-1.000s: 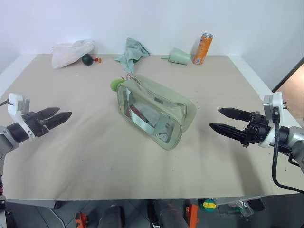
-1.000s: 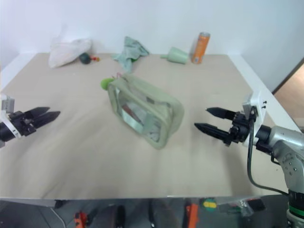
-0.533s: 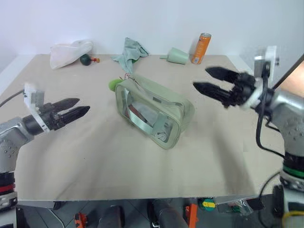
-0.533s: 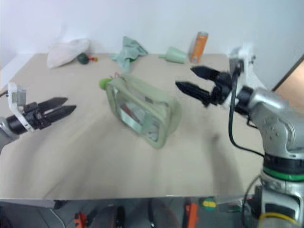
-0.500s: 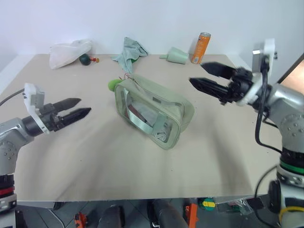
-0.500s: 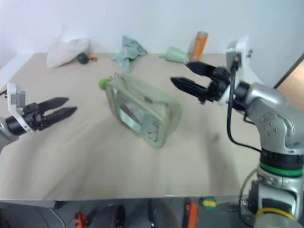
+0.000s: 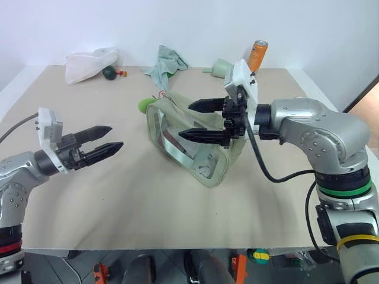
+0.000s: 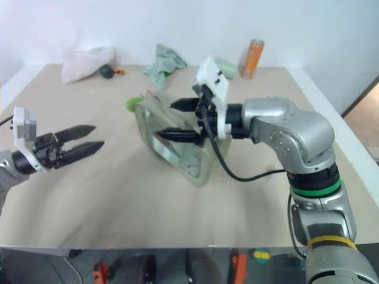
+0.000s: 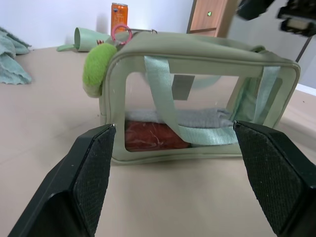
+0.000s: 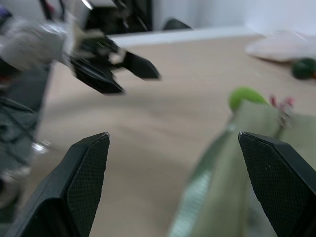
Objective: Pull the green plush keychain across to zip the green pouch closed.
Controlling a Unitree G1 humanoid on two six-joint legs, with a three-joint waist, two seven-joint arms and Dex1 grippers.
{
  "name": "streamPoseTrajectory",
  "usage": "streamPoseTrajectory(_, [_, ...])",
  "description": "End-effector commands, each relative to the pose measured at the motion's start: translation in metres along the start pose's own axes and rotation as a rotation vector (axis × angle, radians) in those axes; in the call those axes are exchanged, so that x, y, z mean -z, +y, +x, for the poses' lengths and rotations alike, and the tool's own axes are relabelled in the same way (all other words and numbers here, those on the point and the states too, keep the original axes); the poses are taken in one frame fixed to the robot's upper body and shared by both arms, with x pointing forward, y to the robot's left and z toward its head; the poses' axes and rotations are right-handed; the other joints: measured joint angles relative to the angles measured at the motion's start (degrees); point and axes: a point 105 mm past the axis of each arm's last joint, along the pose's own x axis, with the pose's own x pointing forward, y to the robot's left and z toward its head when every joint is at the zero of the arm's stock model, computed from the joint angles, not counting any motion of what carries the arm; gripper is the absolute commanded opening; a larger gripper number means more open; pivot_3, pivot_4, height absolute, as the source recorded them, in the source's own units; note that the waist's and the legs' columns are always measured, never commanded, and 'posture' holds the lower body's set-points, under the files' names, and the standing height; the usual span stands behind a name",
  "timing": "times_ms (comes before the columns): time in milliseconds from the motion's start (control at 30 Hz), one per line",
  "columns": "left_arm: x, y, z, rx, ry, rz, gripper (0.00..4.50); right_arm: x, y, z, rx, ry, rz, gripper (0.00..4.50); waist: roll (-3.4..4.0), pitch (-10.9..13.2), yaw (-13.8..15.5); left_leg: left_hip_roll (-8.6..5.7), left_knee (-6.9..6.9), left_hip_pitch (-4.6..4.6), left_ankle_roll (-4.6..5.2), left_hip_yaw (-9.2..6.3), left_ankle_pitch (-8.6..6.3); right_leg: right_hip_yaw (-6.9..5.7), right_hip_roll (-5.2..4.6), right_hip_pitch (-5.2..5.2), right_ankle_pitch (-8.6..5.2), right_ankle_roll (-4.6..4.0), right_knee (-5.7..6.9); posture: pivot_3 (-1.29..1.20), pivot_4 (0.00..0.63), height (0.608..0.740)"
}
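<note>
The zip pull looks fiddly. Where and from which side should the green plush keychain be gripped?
Probably pinch the fuzzy body of the green plush keychain, not its thin cord. It hangs off the far-left corner of the green pouch, clear of the strap, so the open right end effector, already above the pouch, could come from above.

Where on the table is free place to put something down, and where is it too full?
Free: the broad table between its near edge and the green pouch. Crowded: the far edge, with white bag, cloth, cup and can.
</note>
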Motion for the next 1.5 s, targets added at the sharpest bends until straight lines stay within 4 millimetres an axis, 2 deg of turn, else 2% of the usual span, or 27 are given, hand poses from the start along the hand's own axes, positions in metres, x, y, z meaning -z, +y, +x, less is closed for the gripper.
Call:
streamPoseTrajectory(33, [-0.012, -0.006, -0.003, 0.003, -0.034, 0.053, 3.95, 0.007, -0.006, -0.005, 0.045, 0.07, -0.097, 4.32, 0.0, 0.0, 0.0, 0.0, 0.0, 0.0, 0.0, 0.0, 0.0, 0.0, 0.0, 0.0, 0.0, 0.0, 0.0, 0.0, 0.15, 0.74])
streamPoseTrajectory(300, [-0.011, -0.005, -0.005, -0.015, -0.036, 0.055, 3.95, 0.019, 0.006, -0.006, 0.034, 0.171, -0.208, 4.32, 0.0, 0.0, -0.1, 0.09, -0.02, 0.05, 0.0, -0.02, 0.0, -0.02, 0.12, -0.02, -0.01, -0.01, 0.04, 0.0, 0.15, 0.74])
streamPoseTrajectory(533, [-0.01, -0.006, -0.003, 0.002, -0.05, 0.05, 3.95, 0.025, 0.019, -0.001, -0.003, 0.194, -0.217, 4.32, 0.0, 0.0, 0.0, 0.11, 0.0, 0.05, -0.01, -0.03, 0.0, -0.06, 0.13, -0.01, -0.01, -0.02, 0.06, 0.0, 0.15, 0.74])
streamPoseTrajectory(600, [-0.017, -0.01, -0.001, 0.027, -0.068, 0.064, 3.95, 0.031, 0.018, -0.001, 0.005, 0.214, -0.216, 4.32, 0.0, 0.0, 0.0, 0.1, 0.02, 0.05, -0.01, -0.02, 0.0, -0.05, 0.12, -0.01, -0.01, -0.02, 0.07, 0.0, 0.15, 0.74])
streamPoseTrajectory(833, [-0.061, -0.033, 0.002, 0.156, -0.235, 0.072, 3.95, 0.039, 0.013, 0.0, 0.018, 0.238, -0.215, 4.32, -0.01, 0.0, 0.0, 0.1, 0.12, 0.03, -0.01, -0.02, 0.0, -0.04, 0.11, 0.0, 0.0, -0.01, 0.11, 0.0, 0.15, 0.74])
streamPoseTrajectory(933, [-0.06, -0.042, 0.005, 0.197, -0.211, 0.074, 3.95, 0.041, 0.012, 0.0, 0.021, 0.242, -0.218, 4.32, -0.01, 0.0, 0.0, 0.08, 0.13, 0.04, -0.01, -0.03, 0.0, -0.04, 0.11, 0.0, 0.0, -0.01, 0.12, 0.0, 0.15, 0.74])
streamPoseTrajectory(1033, [-0.053, -0.042, 0.007, 0.192, -0.189, 0.07, 4.0, 0.042, 0.01, 0.001, 0.028, 0.242, -0.229, 3.61, -0.01, 0.0, 0.0, 0.09, 0.15, 0.05, -0.01, -0.04, 0.0, -0.05, 0.13, 0.0, 0.0, -0.01, 0.16, 0.0, 0.15, 0.74])
streamPoseTrajectory(1100, [-0.052, -0.041, 0.007, 0.184, -0.189, 0.063, 4.0, 0.042, 0.005, 0.001, 0.049, 0.242, -0.234, 2.75, -0.01, 0.0, 0.0, 0.1, 0.19, 0.06, -0.01, -0.05, 0.01, -0.06, 0.15, 0.01, 0.0, -0.01, 0.19, 0.0, 0.15, 0.74])
streamPoseTrajectory(1133, [-0.052, -0.041, 0.007, 0.182, -0.189, 0.062, 4.0, 0.042, 0.004, 0.001, 0.055, 0.241, -0.235, 2.53, -0.01, 0.0, -0.1, 0.12, 0.21, 0.06, -0.01, -0.05, 0.01, -0.06, 0.17, 0.01, 0.01, -0.01, 0.19, 0.0, 0.15, 0.74])
streamPoseTrajectory(1367, [-0.047, -0.036, 0.007, 0.159, -0.181, 0.046, 4.0, 0.048, 0.007, -0.004, 0.02, 0.261, -0.266, 0.06, -0.01, 0.0, 0.0, 0.19, 0.39, 0.08, -0.01, -0.05, 0.01, -0.11, 0.21, 0.07, 0.09, 0.02, 0.24, 0.0, 0.15, 0.74])
streamPoseTrajectory(1500, [-0.041, -0.029, 0.004, 0.121, -0.174, 0.022, 4.0, 0.05, 0.004, -0.013, 0.007, 0.273, -0.298, 0.03, -0.01, 0.0, 0.0, 0.12, 0.39, 0.07, -0.01, -0.02, 0.01, -0.08, 0.13, 0.07, 0.08, 0.01, 0.23, 0.0, 0.15, 0.74])
